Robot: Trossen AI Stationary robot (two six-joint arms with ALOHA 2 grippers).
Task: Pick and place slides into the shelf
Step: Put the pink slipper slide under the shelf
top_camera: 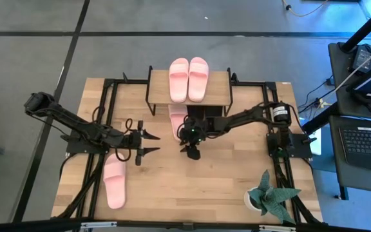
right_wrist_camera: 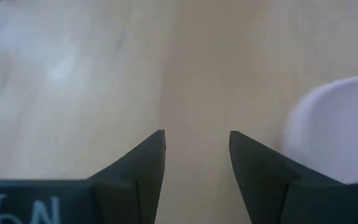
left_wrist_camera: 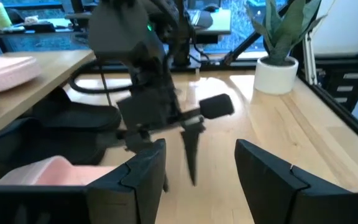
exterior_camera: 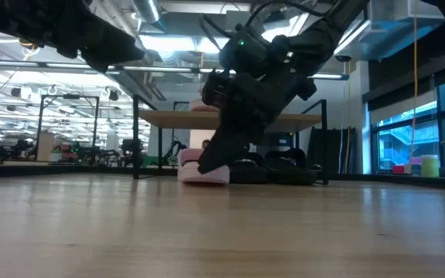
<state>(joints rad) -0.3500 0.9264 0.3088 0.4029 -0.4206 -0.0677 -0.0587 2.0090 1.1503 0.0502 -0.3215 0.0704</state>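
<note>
My right claw [top_camera: 192,152] hung low over the counter [top_camera: 224,187], just in front of the shelf [top_camera: 219,91], pointing down at the bare wood. Its two fingers [right_wrist_camera: 143,163] stood apart with nothing between them, so it was open and empty. My left claw [top_camera: 152,144] waited a little to the left of it, above the counter, pointing toward the right claw; its fingers [left_wrist_camera: 140,180] were also spread and held nothing. Two pink slides [top_camera: 189,78] lay side by side on the top board of the shelf. Another pink slide [top_camera: 176,120] was on the lower level, with its front end sticking out from under the board, just beside my right arm. In the low view I could see this pink slide [exterior_camera: 202,167] under the shelf, and dark slides [exterior_camera: 273,167] next to it on the same level, but I could not tell how many. One more pink slide [top_camera: 114,183] lay on the counter near the front left, below my left claw and well apart from the shelf. A small potted plant [top_camera: 267,196] stood at the front right corner of the counter.
</note>
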